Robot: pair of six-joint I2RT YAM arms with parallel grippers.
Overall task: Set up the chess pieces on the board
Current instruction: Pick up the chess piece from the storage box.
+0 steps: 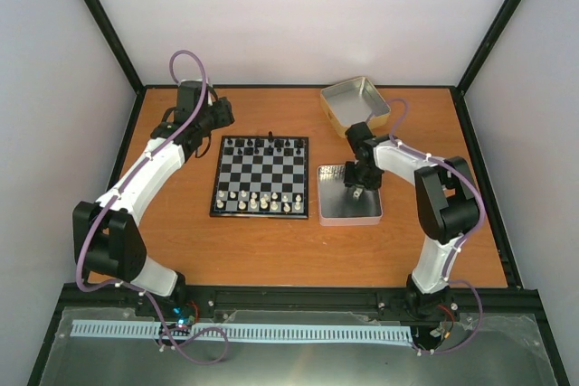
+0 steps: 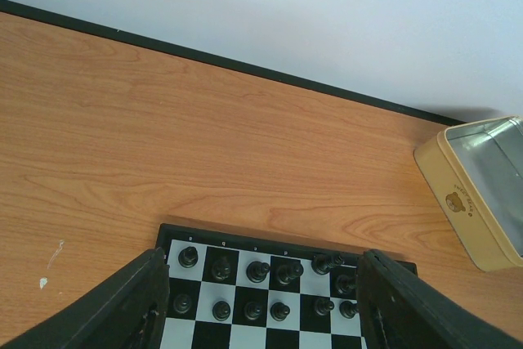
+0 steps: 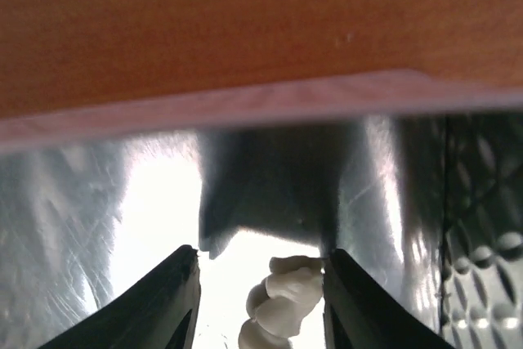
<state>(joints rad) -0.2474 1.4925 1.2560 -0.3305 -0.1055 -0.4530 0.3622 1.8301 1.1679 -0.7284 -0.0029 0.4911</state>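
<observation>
On the wooden counter [image 1: 271, 250], the right claw [image 3: 261, 255] sat half wide around a white chess piece [image 3: 282, 304] in the tin [image 1: 336, 210], and one finger [image 3: 351, 308] might knock it away.

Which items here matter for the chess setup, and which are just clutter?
Job: board, cream-white chess pieces on its near rows, black pieces on its far rows, one more white piece in the flat tin at the right end effector.
Lying about: far tin.

Brown bear emblem [image 2: 458, 202] on cream tin [image 2: 474, 230], lettering above it unreadable, marks on board [image 2: 245, 240] border illegible
</observation>
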